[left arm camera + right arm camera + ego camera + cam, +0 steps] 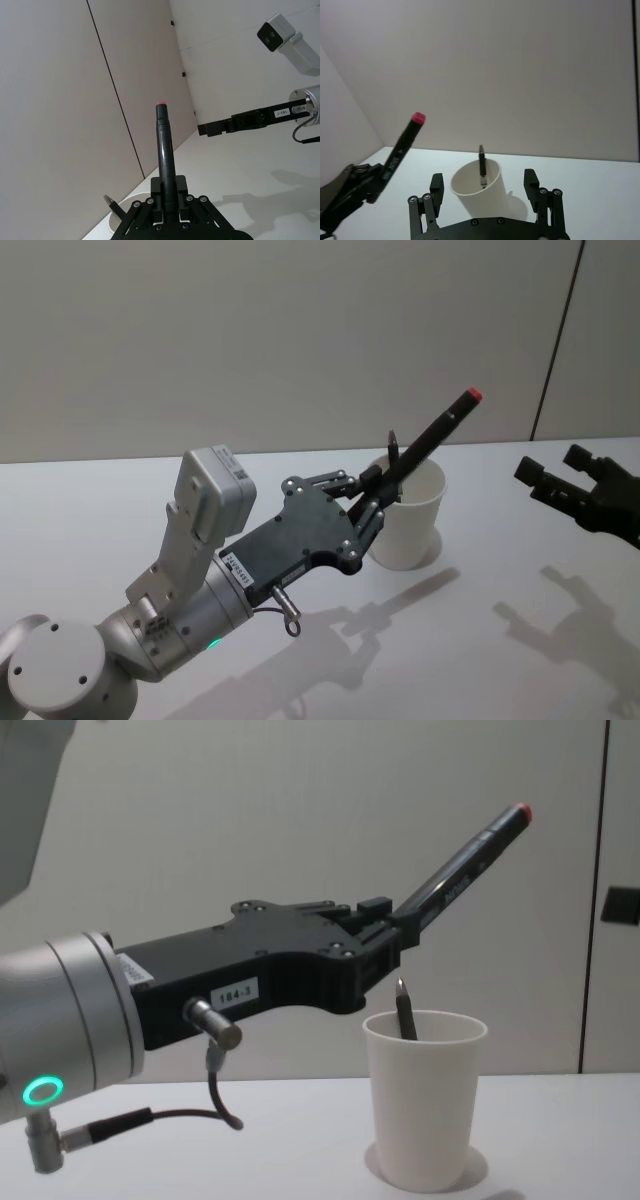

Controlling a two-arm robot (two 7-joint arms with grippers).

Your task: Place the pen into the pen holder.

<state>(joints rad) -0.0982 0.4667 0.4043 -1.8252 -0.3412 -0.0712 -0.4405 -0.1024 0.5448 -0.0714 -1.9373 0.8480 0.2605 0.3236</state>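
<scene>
My left gripper (375, 495) is shut on the lower end of a black pen (432, 437) with a red cap. The pen tilts up and away, above the near left rim of the pen holder (410, 525), a white paper cup standing upright on the table. In the chest view the pen (465, 865) angles over the cup (425, 1100), its held end just above rim height. A second dark pen (404, 1015) leans inside the cup. My right gripper (545, 480) hovers open to the right of the cup, with nothing between its fingers (437, 182).
The white table (520, 640) stretches around the cup. A pale wall with a dark vertical seam (555, 340) rises behind the table's far edge.
</scene>
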